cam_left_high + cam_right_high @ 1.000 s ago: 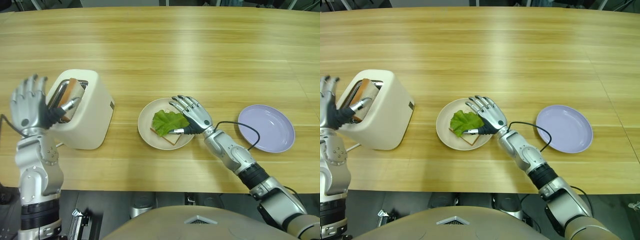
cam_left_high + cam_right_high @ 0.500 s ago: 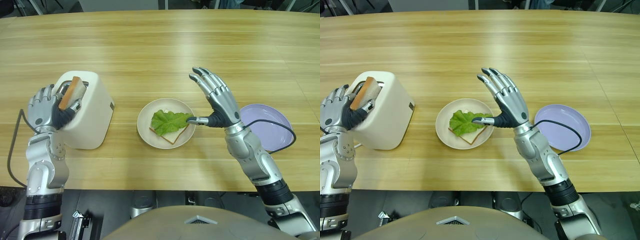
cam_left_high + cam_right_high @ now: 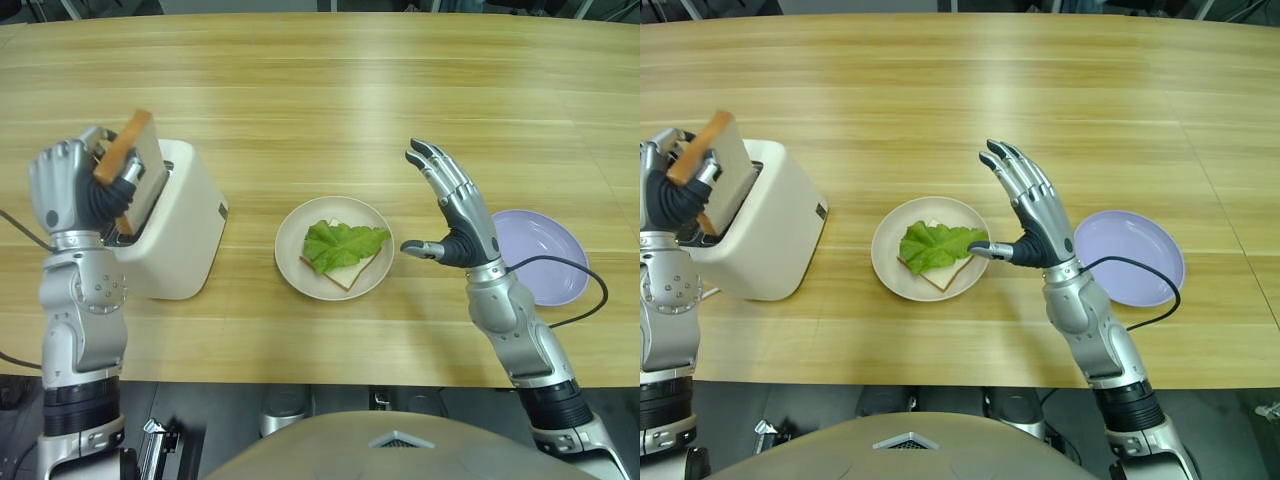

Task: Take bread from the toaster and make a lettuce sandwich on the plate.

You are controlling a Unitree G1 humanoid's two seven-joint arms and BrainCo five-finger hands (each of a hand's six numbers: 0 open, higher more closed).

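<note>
The left robot hand [image 3: 68, 192] is raised on its upright silver left forearm [image 3: 82, 305], fingers curled tight around the upper part of a tan, brown-crusted slice of toasted bread [image 3: 127, 147], which sticks up tilted above the fist. The right robot hand [image 3: 460, 216] is held up, palm facing left, fingers straight and slightly spread, thumb jutting sideways, holding nothing; the right forearm [image 3: 515, 325] slants down to the right

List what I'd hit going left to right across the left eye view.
Left hand gripping the bread slice → toaster → cream plate with lettuce → right hand, open → purple plate.
</note>
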